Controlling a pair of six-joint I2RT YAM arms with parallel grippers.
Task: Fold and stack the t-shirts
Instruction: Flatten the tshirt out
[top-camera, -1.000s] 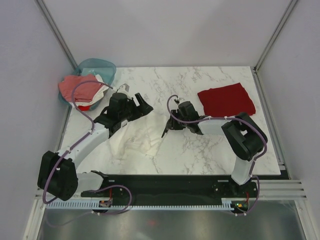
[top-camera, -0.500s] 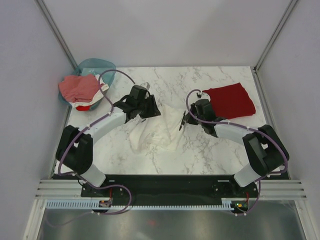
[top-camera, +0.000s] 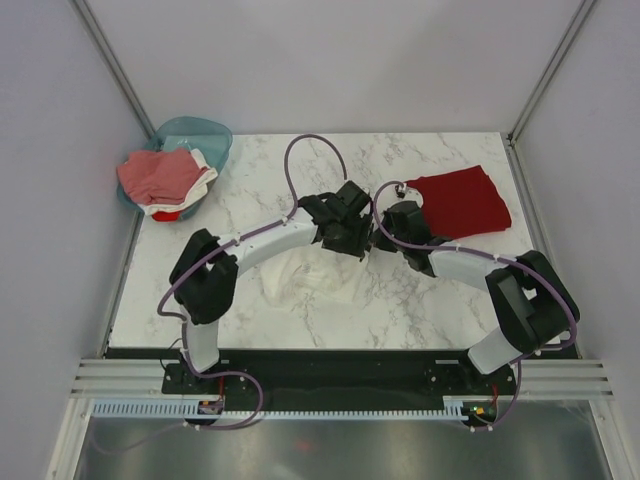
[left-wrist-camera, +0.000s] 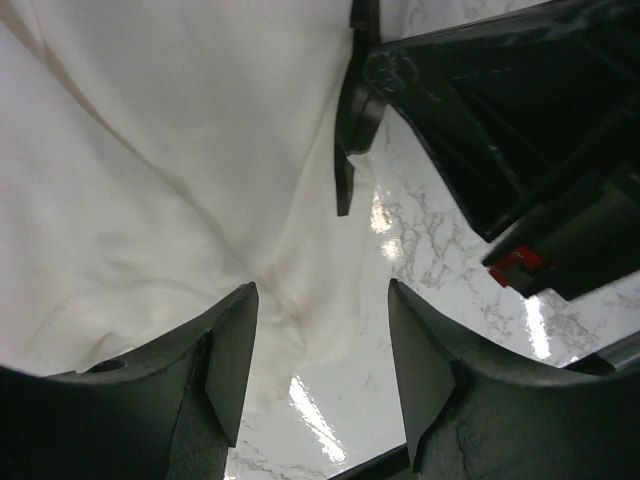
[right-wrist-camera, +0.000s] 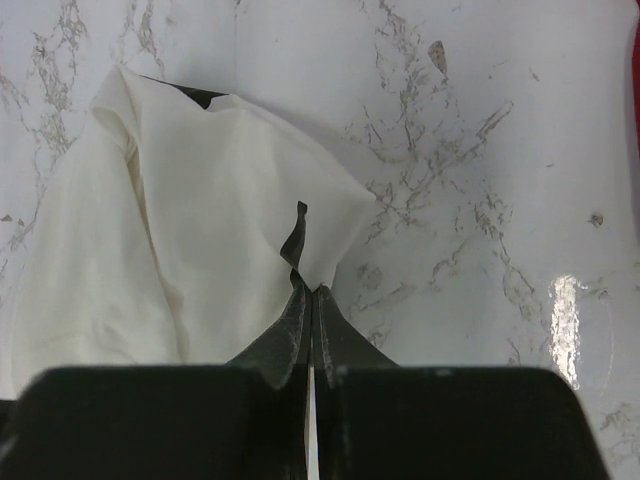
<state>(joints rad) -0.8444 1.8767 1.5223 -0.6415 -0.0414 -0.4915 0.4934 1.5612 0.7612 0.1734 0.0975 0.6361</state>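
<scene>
A crumpled white t-shirt (top-camera: 305, 278) lies mid-table. My right gripper (right-wrist-camera: 312, 292) is shut on a pinched edge of the white t-shirt (right-wrist-camera: 200, 220), at the cloth's right side (top-camera: 378, 240). My left gripper (left-wrist-camera: 320, 300) stands open just over the white t-shirt (left-wrist-camera: 150, 180), nothing clamped between its fingers, close beside the right gripper (left-wrist-camera: 480, 120). In the top view the left gripper (top-camera: 350, 235) almost touches the right one. A folded dark red t-shirt (top-camera: 455, 200) lies at the back right. A pinkish-red t-shirt (top-camera: 155, 172) tops a pile in the basket.
The teal basket (top-camera: 205, 135) sits at the table's back left corner with red and white cloth under the pink shirt. The left arm (top-camera: 260, 245) stretches across the table's middle. Purple cables loop above both arms.
The left arm swung right across the table until its gripper met the right one. The right gripper closed on the white t-shirt's edge. The shirt bunched toward the centre.
</scene>
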